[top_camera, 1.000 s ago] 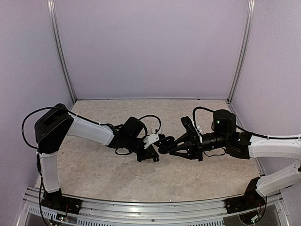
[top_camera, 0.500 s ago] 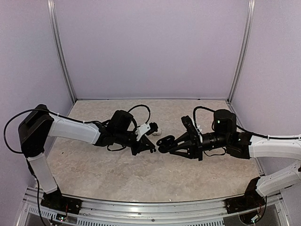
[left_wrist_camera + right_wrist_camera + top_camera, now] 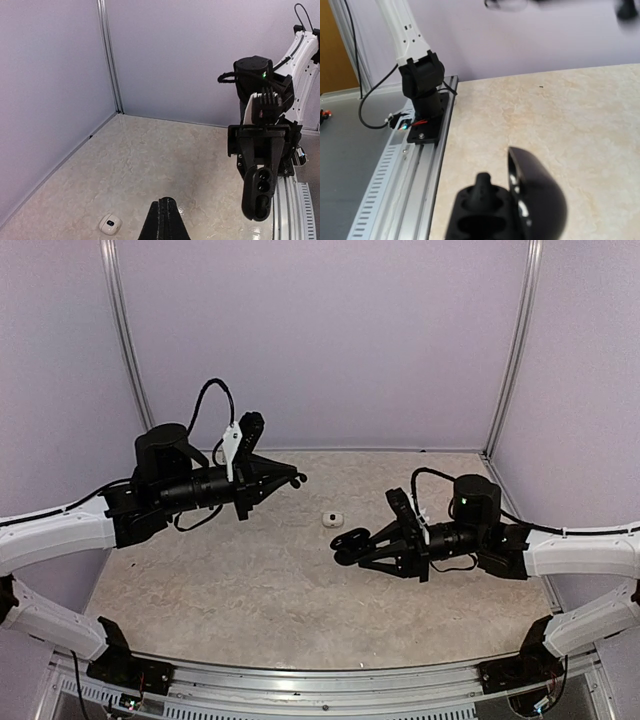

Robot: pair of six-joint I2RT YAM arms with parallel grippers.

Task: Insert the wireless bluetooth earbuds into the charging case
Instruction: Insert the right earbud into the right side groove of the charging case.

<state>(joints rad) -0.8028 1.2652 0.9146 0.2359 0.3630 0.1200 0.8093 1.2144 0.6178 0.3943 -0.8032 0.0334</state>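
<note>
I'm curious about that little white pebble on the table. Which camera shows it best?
The left wrist view: the white pebble looks largest there, with a dark spot on top. The top external view shows a tiny speck. The right wrist view misses it.

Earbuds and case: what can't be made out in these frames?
- Earbuds: none identifiable; the dark spot on the white pebble is too small in the top and left wrist views.
- Charging case sockets: blurred and cut by the bottom edge, right wrist view.
- Left pincer: tips together, left wrist view; anything pinched between them is hidden.
</note>
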